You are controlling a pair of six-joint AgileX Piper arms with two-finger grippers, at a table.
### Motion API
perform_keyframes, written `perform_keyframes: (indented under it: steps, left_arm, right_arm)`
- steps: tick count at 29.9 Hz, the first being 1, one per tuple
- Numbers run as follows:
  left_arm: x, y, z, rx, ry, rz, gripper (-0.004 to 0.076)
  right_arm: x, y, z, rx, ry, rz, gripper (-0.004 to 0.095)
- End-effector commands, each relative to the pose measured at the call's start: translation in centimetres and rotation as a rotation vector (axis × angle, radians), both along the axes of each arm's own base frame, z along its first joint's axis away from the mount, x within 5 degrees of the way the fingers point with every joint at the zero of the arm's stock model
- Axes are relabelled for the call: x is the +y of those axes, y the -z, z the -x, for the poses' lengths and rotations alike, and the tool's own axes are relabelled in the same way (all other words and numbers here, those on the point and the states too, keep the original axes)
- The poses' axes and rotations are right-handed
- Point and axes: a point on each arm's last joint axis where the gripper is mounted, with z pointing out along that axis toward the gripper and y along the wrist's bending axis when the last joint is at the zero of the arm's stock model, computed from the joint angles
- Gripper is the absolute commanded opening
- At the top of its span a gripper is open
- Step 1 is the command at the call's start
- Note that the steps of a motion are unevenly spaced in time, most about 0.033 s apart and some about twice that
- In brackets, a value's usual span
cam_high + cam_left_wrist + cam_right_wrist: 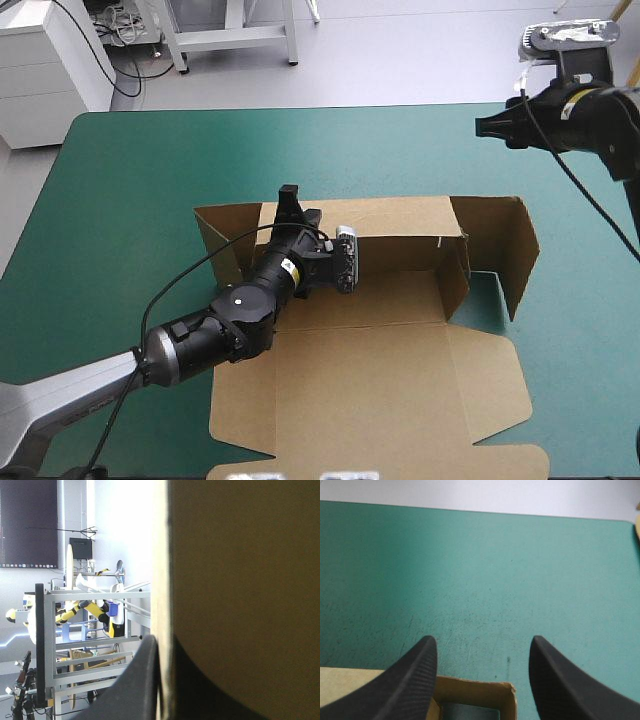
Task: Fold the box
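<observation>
Brown box (380, 380), gripped by left hand (290, 196)

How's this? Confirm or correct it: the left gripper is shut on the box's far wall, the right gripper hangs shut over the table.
Wrong on the right gripper: it hangs open over the table, fingers apart, as the right wrist view shows. The left gripper is indeed shut on the far wall of the box.

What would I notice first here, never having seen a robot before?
Most striking is the brown box, a sheet of board with its far walls raised, lying mid-table on the teal-green cover. The left gripper pinches the far wall, shut on the board. The right gripper hangs open near the cover's far right corner.
</observation>
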Motion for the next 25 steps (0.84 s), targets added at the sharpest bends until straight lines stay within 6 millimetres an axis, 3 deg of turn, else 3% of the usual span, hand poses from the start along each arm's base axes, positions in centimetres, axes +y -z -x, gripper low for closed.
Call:
perform_keyframes:
  steps: [1, 6, 13, 25]
  left_arm:
    - [0.2, -1.7, 0.5, -0.024, 0.011, 0.059, -0.0008]
    - [0.2, -1.7, 0.5, -0.024, 0.011, 0.059, -0.0008]
    - [0.2, -1.7, 0.5, -0.024, 0.011, 0.059, -0.0008]
    - [0.2, -1.7, 0.5, -0.027, 0.012, 0.057, -0.0008]
  right_arm:
    - [-1.2, 0.1, -2.4, -0.028, -0.041, -0.038, 0.0512]
    - [-1.6, 3.4, -6.3, 0.075, -0.096, -0.050, 0.0512]
    - [-1.4, 7.5, -10.1, 0.187, -0.116, -0.023, 0.0512]
    - [-0.9, 9.4, -11.0, 0.240, -0.167, -0.010, 0.0511]
